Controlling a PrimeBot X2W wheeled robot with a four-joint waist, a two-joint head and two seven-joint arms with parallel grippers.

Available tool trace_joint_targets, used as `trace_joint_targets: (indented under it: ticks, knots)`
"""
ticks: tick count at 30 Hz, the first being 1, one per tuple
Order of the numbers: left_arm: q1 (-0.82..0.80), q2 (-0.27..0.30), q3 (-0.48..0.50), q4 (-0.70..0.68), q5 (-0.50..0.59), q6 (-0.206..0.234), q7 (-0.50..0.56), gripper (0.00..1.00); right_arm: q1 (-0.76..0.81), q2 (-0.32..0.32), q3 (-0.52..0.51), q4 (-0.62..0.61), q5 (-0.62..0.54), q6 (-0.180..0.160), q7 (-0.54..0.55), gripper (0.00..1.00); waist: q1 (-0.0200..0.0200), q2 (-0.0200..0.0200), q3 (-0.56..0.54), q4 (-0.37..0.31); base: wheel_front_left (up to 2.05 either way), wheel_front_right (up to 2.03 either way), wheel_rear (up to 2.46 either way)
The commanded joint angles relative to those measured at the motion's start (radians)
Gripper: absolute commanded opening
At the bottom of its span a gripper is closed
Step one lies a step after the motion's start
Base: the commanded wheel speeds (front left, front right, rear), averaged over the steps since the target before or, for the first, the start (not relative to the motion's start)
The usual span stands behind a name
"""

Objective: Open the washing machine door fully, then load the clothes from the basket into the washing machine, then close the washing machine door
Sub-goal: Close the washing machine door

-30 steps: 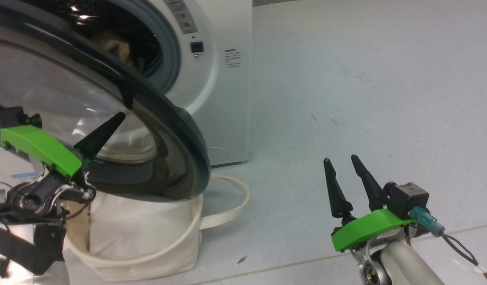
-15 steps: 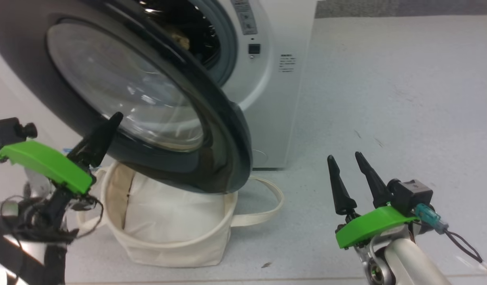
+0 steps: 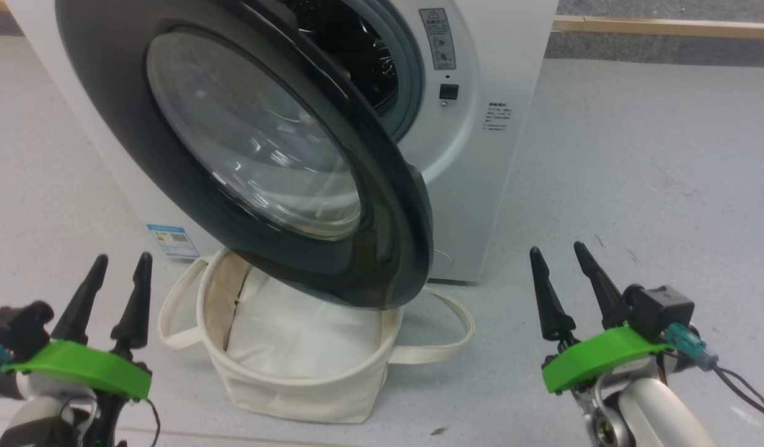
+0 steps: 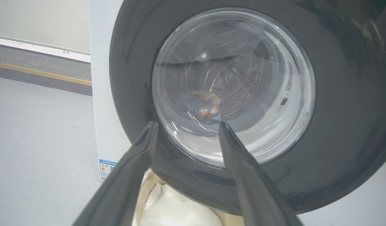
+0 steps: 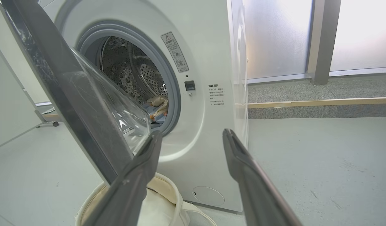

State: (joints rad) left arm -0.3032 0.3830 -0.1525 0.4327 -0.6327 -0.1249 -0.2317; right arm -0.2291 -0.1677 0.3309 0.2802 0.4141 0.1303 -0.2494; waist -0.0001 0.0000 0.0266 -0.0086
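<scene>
Currently the washing machine [image 3: 481,155] occupies the upper centre of the head view, standing on a pale grey floor [image 3: 636,155]. Its door [image 3: 388,236] stands ajar, swung out from the opening at an angle, with the black rim and clear glass bowl covering the upper left and centre of the frame. A small blue label [image 3: 172,239] sits at the lower left corner of the cabinet.

The basket [image 3: 295,391] rests on the floor at lower centre, just in front of the machine. The lower rim of the door overlaps the basket's far edge in the frame. Only a plain white lining shows inside the basket, and one loop handle [image 3: 444,354] lies on the floor to the right.

The clothes [image 5: 157,105] are inside the drum [image 5: 149,75], visible in the right wrist view as cream and blue fabric low in the opening, behind the grey gasket [image 5: 172,81].

The left gripper [image 3: 123,256] is at the lower left of the head view, fingers spread apart with nothing between them, clear of the door. The right gripper [image 3: 556,247] is at the lower right, well apart from the machine and basket, fingers likewise parted and empty
</scene>
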Motion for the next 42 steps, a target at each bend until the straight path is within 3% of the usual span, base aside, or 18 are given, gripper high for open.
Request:
trace_joint_targets:
  ticks: [1, 9, 31, 32, 33, 38, 42]
  knots:
    - [-0.033, 0.039, 0.039, -0.009, 0.021, -0.006, -0.019, 1.0, -0.002, -0.012, 0.01, -0.031, -0.002, 0.0, -0.012, 1.0, 0.0001, 0.0, -0.004, 0.005, 0.0, 0.0, 0.0]
    - [-0.009, 0.0, 0.104, -0.001, 0.11, -0.006, -0.03, 1.0, 0.005, -0.026, 0.004, -0.04, -0.003, 0.0, -0.012, 1.0, 0.0001, 0.0, -0.007, 0.015, 0.0, 0.0, 0.0]
    - [0.015, -0.006, 0.126, -0.022, 0.099, -0.006, -0.03, 1.0, -0.001, -0.018, 0.016, -0.05, 0.007, 0.0, -0.012, 0.99, 0.0001, 0.0, -0.003, 0.019, 0.0, 0.0, 0.0]
    - [0.016, -0.007, 0.132, -0.021, 0.099, -0.006, -0.03, 1.0, -0.001, -0.019, 0.025, -0.055, 0.013, 0.0, -0.012, 0.16, 0.0001, 0.0, -0.004, 0.02, 0.0, 0.0, 0.0]
    - [0.017, -0.007, 0.141, -0.019, 0.102, -0.006, -0.03, 1.0, -0.003, -0.022, 0.034, -0.066, 0.017, 0.0, -0.012, 0.0, 0.0001, 0.0, -0.005, 0.02, 0.0, 0.0, 0.0]
    - [0.02, -0.015, 0.19, -0.022, 0.102, -0.006, -0.03, 1.0, -0.006, -0.025, 0.043, -0.183, 0.006, 0.0, -0.012, 0.0, 0.0001, 0.0, -0.011, 0.032, 0.0, 0.0, 0.0]
    - [0.023, -0.026, 0.234, -0.038, 0.109, -0.006, -0.03, 1.0, -0.003, -0.044, 0.146, -0.316, 0.04, 0.0, -0.012, 0.0, 0.0001, 0.0, -0.018, 0.062, 0.0, 0.0, 0.0]
